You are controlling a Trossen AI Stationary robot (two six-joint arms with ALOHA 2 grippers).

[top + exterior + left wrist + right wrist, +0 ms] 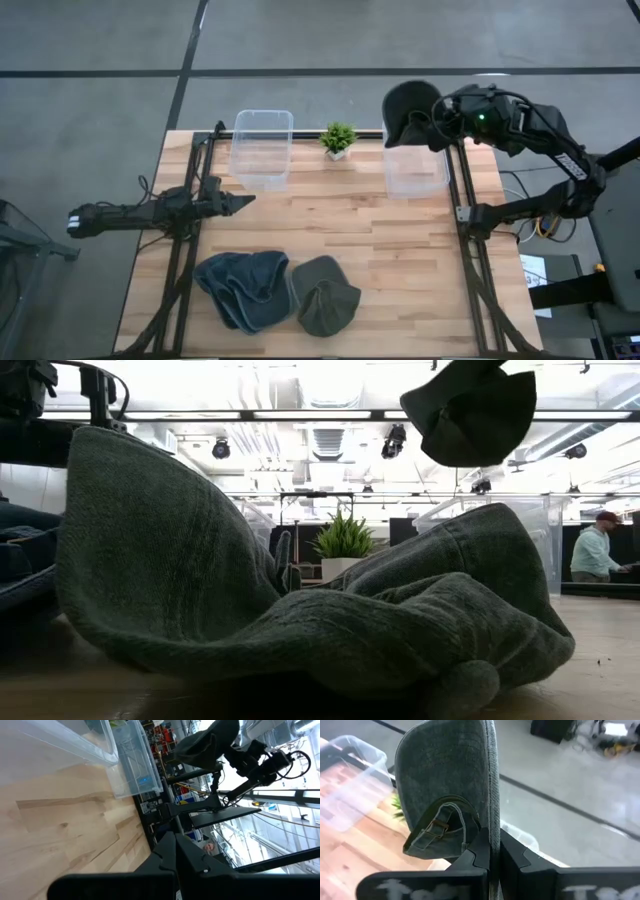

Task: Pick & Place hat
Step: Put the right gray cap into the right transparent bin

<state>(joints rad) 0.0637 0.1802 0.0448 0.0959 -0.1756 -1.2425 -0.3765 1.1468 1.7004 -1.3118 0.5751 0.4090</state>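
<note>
High view shows the wooden table [400, 250] with two hats [275, 290] waiting at its near edge and two clear bins at the far edge, the plant [338, 138] between them. The right gripper [432, 125] hangs above the right bin [415, 170], jaws pinching a dark hat [410, 108] by its edge so the crown dangles free, apparently poised for a drop into that bin. The left gripper [240, 203], jaws pressed together and empty, waits low beside the left bin [262, 150].
</note>
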